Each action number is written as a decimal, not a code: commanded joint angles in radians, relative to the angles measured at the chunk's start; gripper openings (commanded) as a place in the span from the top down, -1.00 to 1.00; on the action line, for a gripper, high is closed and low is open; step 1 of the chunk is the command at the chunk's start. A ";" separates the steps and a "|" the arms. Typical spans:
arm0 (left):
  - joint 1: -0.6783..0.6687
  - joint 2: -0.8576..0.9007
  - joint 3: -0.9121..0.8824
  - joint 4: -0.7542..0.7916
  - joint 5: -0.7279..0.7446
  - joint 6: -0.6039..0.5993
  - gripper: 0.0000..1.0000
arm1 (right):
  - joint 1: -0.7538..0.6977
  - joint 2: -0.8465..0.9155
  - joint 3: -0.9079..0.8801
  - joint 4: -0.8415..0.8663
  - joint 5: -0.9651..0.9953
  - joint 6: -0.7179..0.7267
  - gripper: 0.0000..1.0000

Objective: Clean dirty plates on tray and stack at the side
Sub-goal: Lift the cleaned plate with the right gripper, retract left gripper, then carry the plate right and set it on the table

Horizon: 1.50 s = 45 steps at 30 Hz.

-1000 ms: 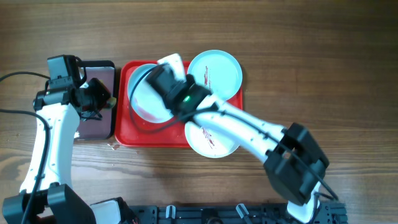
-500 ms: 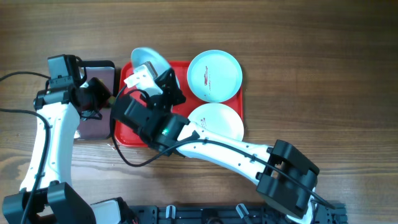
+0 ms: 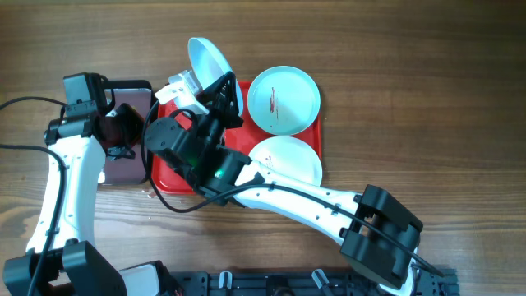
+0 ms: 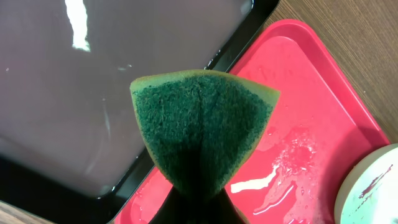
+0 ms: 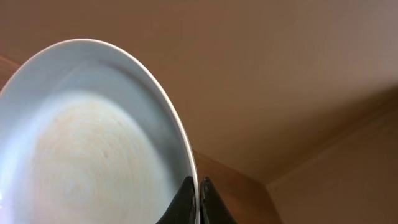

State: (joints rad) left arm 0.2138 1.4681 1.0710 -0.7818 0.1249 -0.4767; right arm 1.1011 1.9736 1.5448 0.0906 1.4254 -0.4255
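While tilted aloft, plate (image 5: 93,137) in right claw (image 5: 199,202)

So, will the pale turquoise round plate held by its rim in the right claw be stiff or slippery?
Probably stiff: the pale turquoise round plate shows no bend though the right claw pinches only its rim. Possibly slippery: the bright red plastic tray looks wet. Held at one edge, it may swing.

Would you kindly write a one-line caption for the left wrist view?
Left gripper shut on a folded green sponge, where the black tray meets the wet red tray.
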 commanded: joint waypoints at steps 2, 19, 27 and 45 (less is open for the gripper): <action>0.005 0.008 0.008 0.002 -0.002 -0.011 0.92 | 0.002 -0.018 -0.003 -0.055 0.013 0.069 0.92; 0.005 0.008 0.008 -0.001 -0.002 -0.011 0.92 | -0.298 -0.264 -0.011 -0.672 -1.161 0.674 0.92; 0.005 0.008 0.008 -0.016 -0.003 -0.010 0.92 | -0.786 -0.311 -0.018 -0.821 -1.678 0.695 0.91; 0.005 0.008 0.008 -0.020 -0.003 -0.009 0.92 | -1.353 -0.294 -0.486 -0.760 -1.658 0.743 0.91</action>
State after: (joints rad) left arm 0.2138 1.4685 1.0710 -0.8043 0.1249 -0.4767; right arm -0.2253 1.6711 1.1351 -0.7059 -0.2096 0.2897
